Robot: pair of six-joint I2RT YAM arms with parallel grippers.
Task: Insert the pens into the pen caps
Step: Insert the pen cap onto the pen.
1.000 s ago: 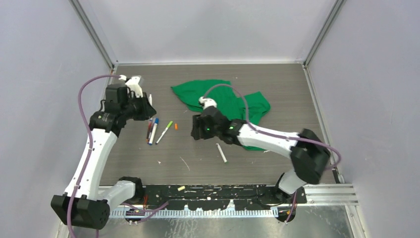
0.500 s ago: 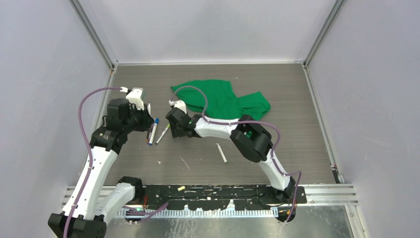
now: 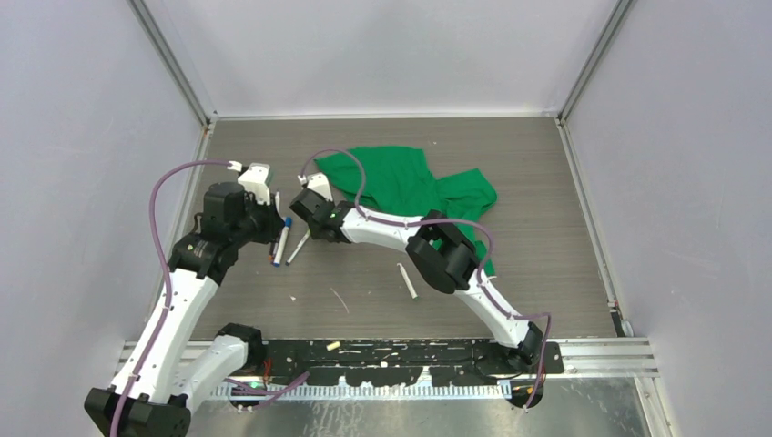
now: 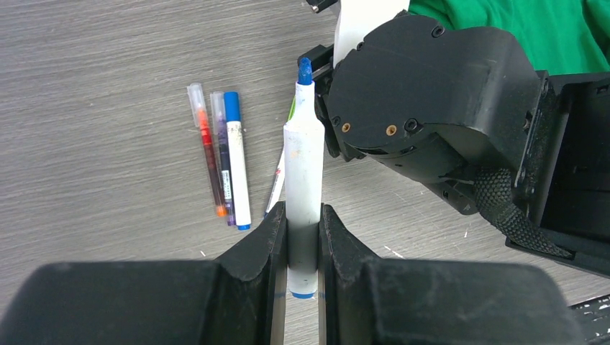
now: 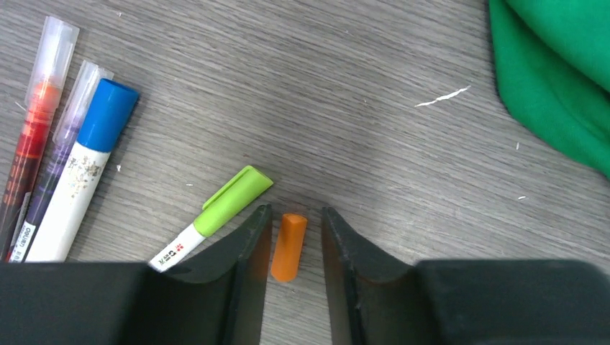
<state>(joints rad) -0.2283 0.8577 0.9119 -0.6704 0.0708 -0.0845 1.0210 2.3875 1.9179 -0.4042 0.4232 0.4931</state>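
Note:
In the left wrist view my left gripper (image 4: 303, 224) is shut on a white-barrelled pen (image 4: 302, 165), which stands out ahead of the jaws with its bare blue tip (image 4: 304, 70) close to the right arm's wrist housing (image 4: 431, 93). My right gripper (image 5: 296, 210) is open and low over the table. A small orange pen cap (image 5: 289, 246) lies between its fingers with a gap on each side. Beside it lie a green-capped pen (image 5: 219, 213), a blue-capped pen (image 5: 80, 176), a purple pen (image 5: 60, 154) and a red pen with a clear cap (image 5: 34, 126).
A crumpled green cloth (image 3: 410, 187) covers the table's far middle, just right of both grippers. One loose white pen (image 3: 407, 280) lies nearer the front. The two arms meet close together at the left (image 3: 273, 221), with the side wall beyond.
The right arm swung left from beside the cloth to the row of pens. Its jaws have narrowed around the orange cap. The left gripper drifted slightly, still holding its pen.

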